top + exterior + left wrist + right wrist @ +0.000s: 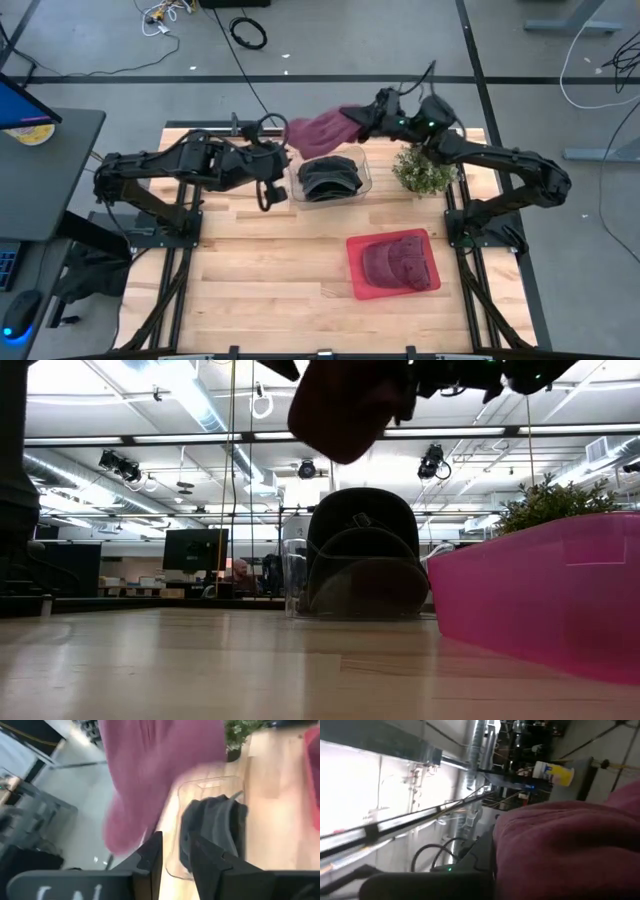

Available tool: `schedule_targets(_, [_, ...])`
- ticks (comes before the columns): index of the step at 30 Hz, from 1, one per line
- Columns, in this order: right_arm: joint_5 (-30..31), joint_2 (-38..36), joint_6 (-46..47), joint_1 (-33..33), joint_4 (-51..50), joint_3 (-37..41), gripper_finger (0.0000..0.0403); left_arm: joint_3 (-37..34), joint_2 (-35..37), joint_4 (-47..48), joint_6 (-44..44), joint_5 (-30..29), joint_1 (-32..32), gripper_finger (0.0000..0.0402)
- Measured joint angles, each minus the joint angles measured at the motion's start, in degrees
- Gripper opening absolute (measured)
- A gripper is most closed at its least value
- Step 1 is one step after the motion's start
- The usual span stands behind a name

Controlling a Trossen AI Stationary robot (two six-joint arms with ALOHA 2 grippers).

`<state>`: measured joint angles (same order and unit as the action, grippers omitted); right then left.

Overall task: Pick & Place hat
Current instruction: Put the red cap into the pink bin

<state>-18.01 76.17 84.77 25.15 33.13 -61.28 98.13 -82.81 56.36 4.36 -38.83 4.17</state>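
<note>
My right gripper (360,121) is shut on a maroon hat (320,130) and holds it in the air over the far edge of a clear box (362,180). A black hat (330,176) sits inside that box. In the low view the maroon hat (345,405) hangs well above the box (292,575). A second maroon hat (398,262) lies in a pink bin (352,270) nearer the table's near edge. My left gripper (267,192) is open with a narrow gap and touches nothing; it hovers just left of the box, and its fingers (156,855) show in the left wrist view. My right gripper holds the maroon hat by its right-hand end (348,123), coming at it roughly level from the table's right. The hat is lifted clear and droops leftward from the fingers. In the right wrist view the cloth (570,850) covers the fingertips, so the kind of hold is hidden.
A small potted plant (425,170) stands just right of the clear box, under my right arm. The pink bin takes up the near right part of the table. Bare wood (260,270) lies left of the bin and nearer than the box.
</note>
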Motion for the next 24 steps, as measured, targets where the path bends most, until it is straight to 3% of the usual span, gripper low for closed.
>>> schedule_targets(4, [-3.65,-3.04,-4.24,0.50,-5.81,-0.11,0.0013,0.02,1.36,4.46,-4.15,1.23,0.28,0.0113])
schedule_targets(9, [-20.59,-6.75,-10.41,1.30,-8.64,-0.08,0.0013,0.02,2.09,8.70,-8.30,-3.42,-0.45,0.0122])
schedule_targets(13, [-31.95,-10.37,-17.86,-0.75,-19.39,-0.08,0.0013,0.01,2.56,9.54,-9.36,-5.91,-1.84,0.0119])
schedule_targets(18, [-34.53,-17.03,-26.54,-4.58,-41.58,-0.11,0.0013,0.02,2.48,9.61,-9.83,-5.27,-3.42,0.0117])
schedule_targets(24, [-25.54,-22.53,-34.29,-11.89,-69.75,-0.08,0.0014,0.02,2.46,9.06,-11.74,-4.81,-4.25,0.0117])
